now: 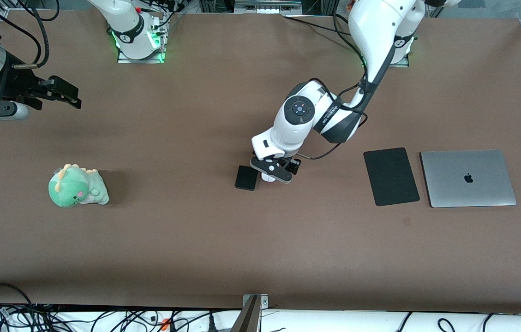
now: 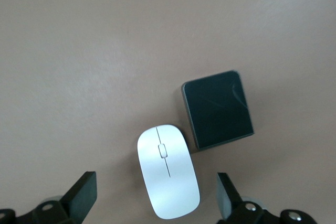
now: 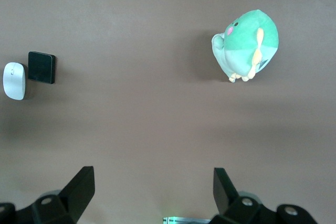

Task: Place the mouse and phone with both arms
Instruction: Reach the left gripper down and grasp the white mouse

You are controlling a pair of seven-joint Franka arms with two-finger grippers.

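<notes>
Light falls evenly from above on the brown table [image 1: 195,240], which reads matte and free of glare. Shadows are soft: a faint dark patch spreads beside the green plush toy [image 1: 78,186], and a blurred one lies under the left gripper [image 1: 273,171]. The mouse [image 2: 168,170] shows a pale glossy sheen, and the phone [image 2: 218,109] carries faint streaky reflections. Green indicator lights glow at the arm bases. Both wrist views look paler and slightly washed, with the nearest fingers [image 3: 81,184] soft-edged.
</notes>
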